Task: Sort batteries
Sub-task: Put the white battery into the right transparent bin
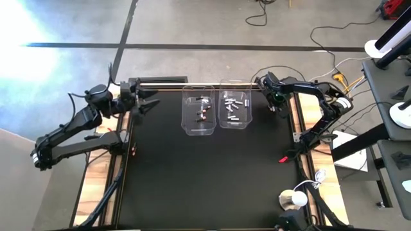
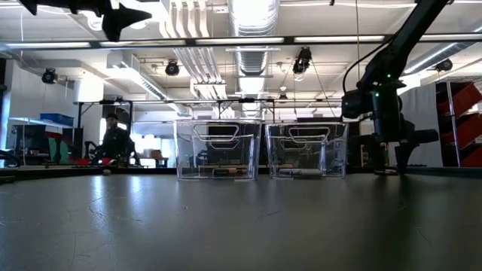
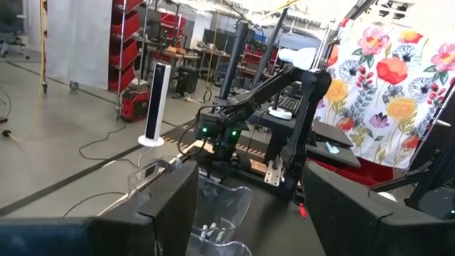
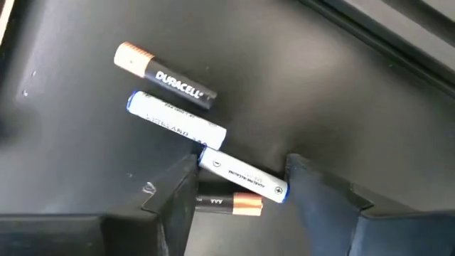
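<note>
The right pincer (image 4: 242, 186) hangs low over the far right corner of the counter (image 1: 205, 179), just beside the right clear bin (image 1: 234, 110), fingers parted and nothing held between them. A white battery (image 4: 243, 175) lies across the gap between its fingertips, its long axis running from one finger toward the other rather than crosswise between them, so the fingers point at its ends, not its flanks; I judge a turn of the wrist would be needed before closing. Tucked under that one, nearer the pincer, lies a dark copper-tipped battery (image 4: 229, 204), partly hidden. Beyond, a second white battery (image 4: 176, 119) lies end to end with the first and nearly touching it, and farther out a black and copper battery (image 4: 165, 76) lies roughly parallel beside it.

Outward again, the right bin holds several silvery-white batteries, the left clear bin (image 1: 199, 112) a few dark reddish ones; both stand along the far edge, near its middle. One small red piece (image 1: 282, 159) sits near the right edge; I cannot tell what it is.

The left pincer (image 1: 149, 102) waits, spread wide and empty, raised at the far left corner, well apart from the loose batteries. The right arm is plainly the nearer.
</note>
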Controlling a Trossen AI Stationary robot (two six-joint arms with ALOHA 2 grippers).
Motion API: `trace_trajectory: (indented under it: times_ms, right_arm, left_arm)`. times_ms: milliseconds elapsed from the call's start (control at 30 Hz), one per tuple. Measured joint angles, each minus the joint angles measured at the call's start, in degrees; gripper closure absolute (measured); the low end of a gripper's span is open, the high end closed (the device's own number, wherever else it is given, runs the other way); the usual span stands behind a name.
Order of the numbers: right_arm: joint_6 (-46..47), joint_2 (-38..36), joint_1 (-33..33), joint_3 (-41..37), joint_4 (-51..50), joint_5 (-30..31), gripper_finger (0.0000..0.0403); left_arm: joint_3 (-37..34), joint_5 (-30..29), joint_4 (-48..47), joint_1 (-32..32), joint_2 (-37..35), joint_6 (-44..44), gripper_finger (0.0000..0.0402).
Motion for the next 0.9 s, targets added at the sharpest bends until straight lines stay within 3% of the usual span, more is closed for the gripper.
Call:
trace_trajectory:
  times_ms: [267,633,900]
  right_arm:
    - [1.1,-0.7,0.0,-0.2,-0.2,-0.1,0.0222]
    - [-4.5,-1.7,0.0,-0.3,-1.7,-2.6,0.0194]
    - [-6.4,-1.7,0.2,-0.4,-3.4,-4.0,0.0233]
  left_arm:
    - [0.0,0.0,0.0,0.0,0.4,0.3,0.0174]
    - [0.0,0.1,0.0,0.0,0.1,1.8,0.0174]
    - [0.0,0.1,0.0,0.0,0.1,1.8,0.0174]
